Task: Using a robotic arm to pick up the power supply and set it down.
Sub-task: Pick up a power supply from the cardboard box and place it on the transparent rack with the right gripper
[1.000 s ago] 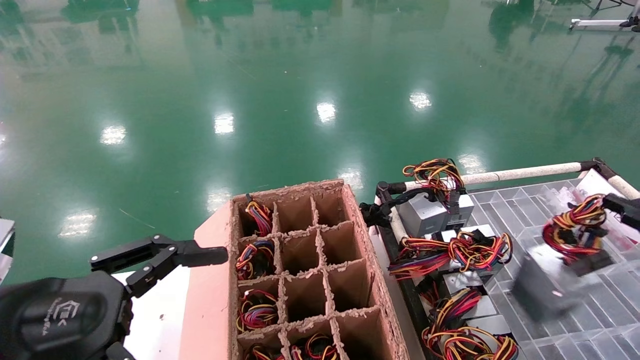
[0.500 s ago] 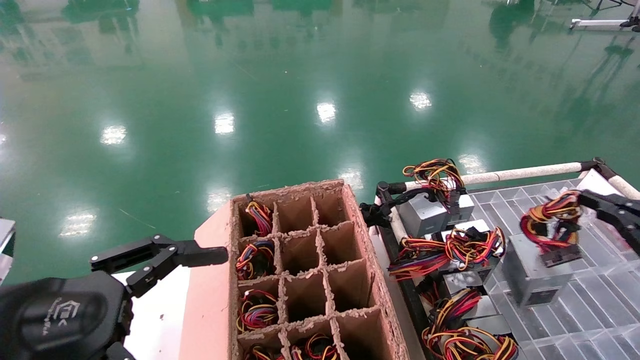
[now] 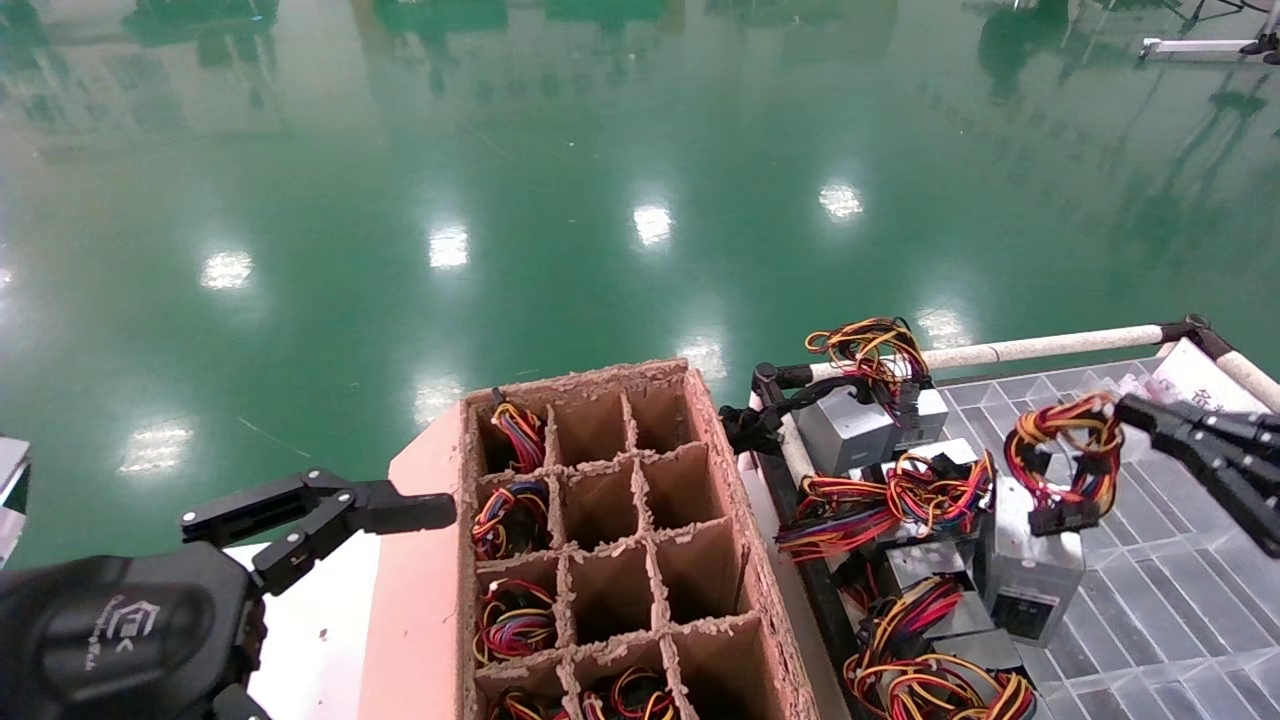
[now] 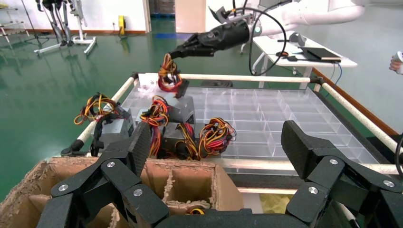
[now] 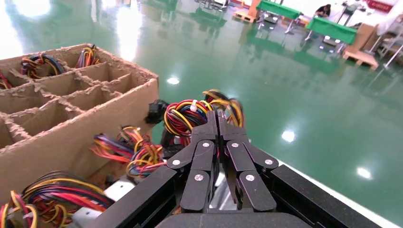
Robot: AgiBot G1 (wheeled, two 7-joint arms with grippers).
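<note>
In the head view, the right tool (image 3: pixel 1125 410) is seen reaching in from the right over a clear plastic tray (image 3: pixel 1180 590), closed on the coiled wire bundle (image 3: pixel 1065 460) of a grey power supply (image 3: pixel 1030 570). The box hangs below the wires, tilted, beside the other power supplies (image 3: pixel 890 500) heaped along the tray's left edge; whether its lower edge touches anything cannot be told. The grip on the wires rather than the metal case is probably chosen because the bundle gives the narrow fingers something to close round. A cardboard box (image 3: pixel 600 540) divided into cells stands to the left, several cells already filled with wired units, but the tray, beside the other power supplies, is judged the likely place for setting down. The left tool (image 3: pixel 330 510) is parked wide open beside that box, holding nothing. In the left wrist view, the white arm (image 4: pixel 323 12) is seen across the tray with the bundle pinched at its tip and the unit dangling above the pile. In the right wrist view, the fingers (image 5: pixel 209 137) are pressed nearly together with the coloured loops gripped just beyond them.
</note>
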